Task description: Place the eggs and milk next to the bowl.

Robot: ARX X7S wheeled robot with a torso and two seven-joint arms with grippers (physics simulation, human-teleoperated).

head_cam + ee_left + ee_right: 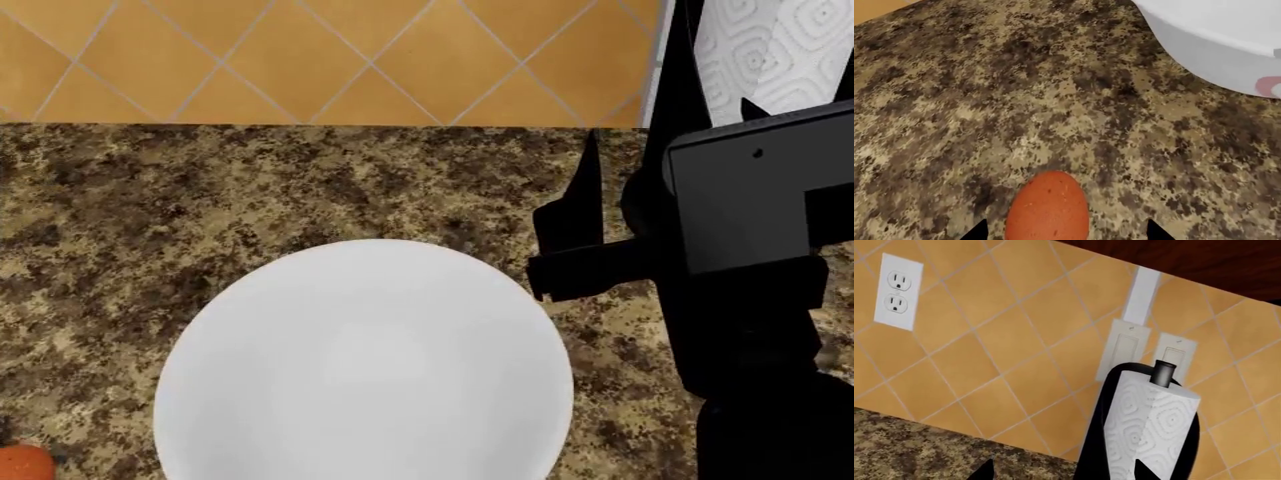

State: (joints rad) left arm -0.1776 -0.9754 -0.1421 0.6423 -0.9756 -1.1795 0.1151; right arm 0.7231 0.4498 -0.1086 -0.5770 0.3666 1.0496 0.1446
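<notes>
- orange egg sits on the counter, between the left gripper tips, jaws wide
- bowl nearby
- right gripper open, facing the towel roll

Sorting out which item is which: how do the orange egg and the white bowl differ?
The orange egg is orange-brown and speckled; the bowl is plain glossy white. The egg is a small closed oval, the bowl far larger, round and open. Both rest on the granite counter, apart.
</notes>
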